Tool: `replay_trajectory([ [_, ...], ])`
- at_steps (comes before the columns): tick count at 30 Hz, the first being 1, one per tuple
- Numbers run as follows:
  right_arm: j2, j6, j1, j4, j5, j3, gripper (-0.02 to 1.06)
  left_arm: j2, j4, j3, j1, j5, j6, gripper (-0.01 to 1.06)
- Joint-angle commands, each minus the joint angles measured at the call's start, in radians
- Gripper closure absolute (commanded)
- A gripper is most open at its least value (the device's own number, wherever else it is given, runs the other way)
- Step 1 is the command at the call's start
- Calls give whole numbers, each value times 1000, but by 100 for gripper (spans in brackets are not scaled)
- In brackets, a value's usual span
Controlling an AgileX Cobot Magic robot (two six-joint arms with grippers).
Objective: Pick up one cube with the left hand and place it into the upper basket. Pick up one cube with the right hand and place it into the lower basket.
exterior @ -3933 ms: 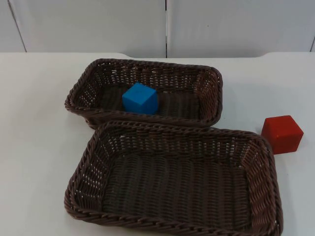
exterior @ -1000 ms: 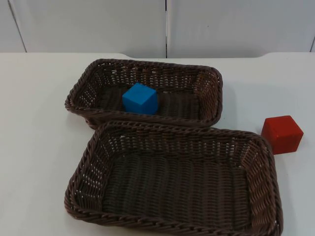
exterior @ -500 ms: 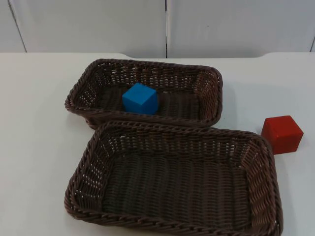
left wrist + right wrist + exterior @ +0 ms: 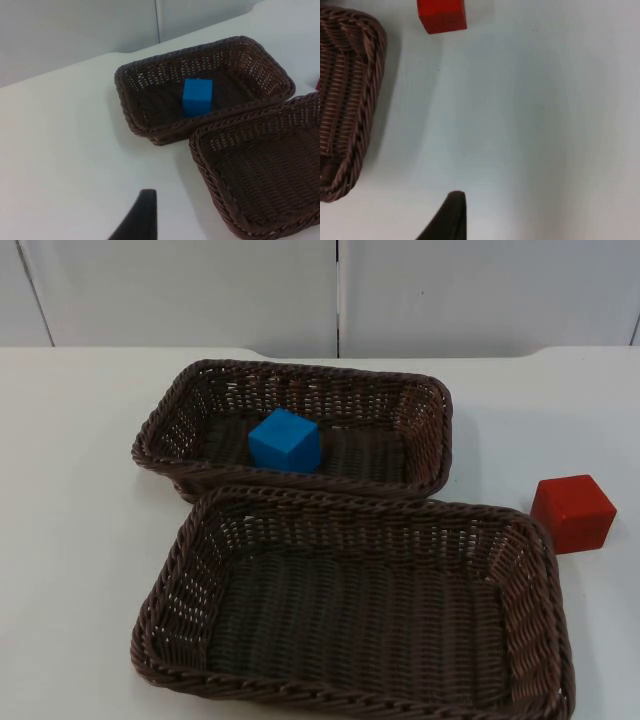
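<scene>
On the table: two brown wicker baskets, two cubes, white top (image 4: 70,540).
Upper basket (image 4: 300,374): nearer the partition wall (image 4: 200,290); its near long rim touches or all but touches the lower basket's far rim.
Blue cube (image 4: 285,440): already inside the upper basket, left of its middle, on the woven floor, apart from the side walls; seen the same way from the left wrist (image 4: 197,96).
Lower basket (image 4: 545,620): holds nothing; its near rim runs off the picture's lower edge.
Red cube (image 4: 573,512): on bare table just beside the lower basket's right far corner, a narrow strip of white between them; from the right wrist (image 4: 442,15) it lies apart from the basket's rounded corner (image 4: 367,75).
Open room: broad bare table left of both baskets, and right of and around the red cube.
Table edge: far edge meets the wall, well behind the upper basket.
Left gripper (image 4: 137,220): one dark fingertip over bare table, well apart from the baskets; cannot tell how wide it stands.
Right gripper (image 4: 445,217): one dark fingertip over bare table, well apart from the red cube; width cannot be told.
</scene>
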State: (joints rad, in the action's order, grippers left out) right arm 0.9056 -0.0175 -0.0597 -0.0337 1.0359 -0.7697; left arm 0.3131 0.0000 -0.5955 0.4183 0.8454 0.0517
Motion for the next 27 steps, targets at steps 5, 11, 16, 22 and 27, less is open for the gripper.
replay_trajectory([
  [5, 304, -22, -25, -12, -77, -121, -1, -5, 0, 4, -1, -3, -3, 8],
  [11, 471, -22, -90, -18, -120, -218, -1, -5, 0, 4, -1, -2, -3, 8],
  [16, 676, -22, -181, -18, -177, -354, -1, -5, 0, 4, -1, -2, -3, 8],
  [22, 808, -22, -223, 20, -219, -434, -1, -5, 0, 4, -1, -2, -3, 8],
  [27, 911, 18, -232, 34, -332, -459, -1, -5, 0, 4, -1, -2, -3, 8],
])
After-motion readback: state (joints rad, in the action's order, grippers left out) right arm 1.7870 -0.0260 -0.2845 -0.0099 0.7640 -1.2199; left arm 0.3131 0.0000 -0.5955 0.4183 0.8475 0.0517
